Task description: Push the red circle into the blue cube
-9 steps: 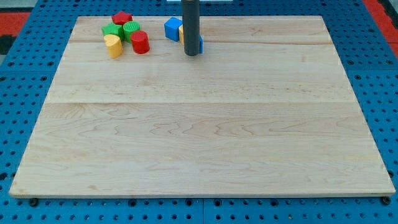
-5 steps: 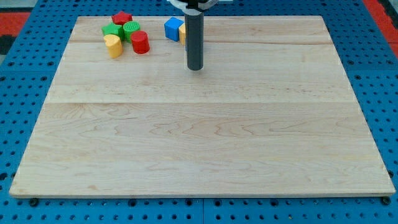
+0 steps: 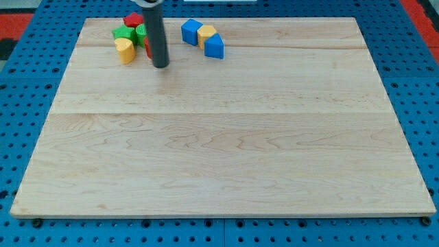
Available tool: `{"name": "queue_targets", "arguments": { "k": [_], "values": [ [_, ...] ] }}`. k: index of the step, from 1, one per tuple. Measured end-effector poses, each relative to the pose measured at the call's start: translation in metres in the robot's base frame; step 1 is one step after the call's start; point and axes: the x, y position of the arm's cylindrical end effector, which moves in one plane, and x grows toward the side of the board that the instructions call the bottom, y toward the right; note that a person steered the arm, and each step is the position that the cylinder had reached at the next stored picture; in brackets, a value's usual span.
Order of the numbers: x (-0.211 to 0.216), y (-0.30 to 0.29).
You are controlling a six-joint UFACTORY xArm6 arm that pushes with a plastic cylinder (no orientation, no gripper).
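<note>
The red circle [image 3: 147,47] stands near the view's top left and is mostly hidden behind my rod. My tip [image 3: 160,65] rests on the board just below and to the right of it. The blue cube [image 3: 191,31] sits to the right, at the view's top centre, with a yellow block [image 3: 207,33] and a second blue block [image 3: 214,47] beside it.
A red star [image 3: 132,20], a green block [image 3: 123,33], a green cylinder [image 3: 140,32] and a yellow block [image 3: 124,50] cluster around the red circle. The wooden board [image 3: 226,137] lies on a blue pegboard.
My tip moved away from the blue blocks, then left across the board to the red circle. The blocks have not visibly moved.
</note>
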Motion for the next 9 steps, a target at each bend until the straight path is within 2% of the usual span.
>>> {"name": "queue_targets", "arguments": {
  "k": [1, 5, 6, 7, 8, 9],
  "values": [
    [-0.045, 0.009],
    [-0.053, 0.011],
    [-0.044, -0.007],
    [0.018, -0.017],
    [0.034, 0.07],
    [0.018, 0.195]
  ]
}}
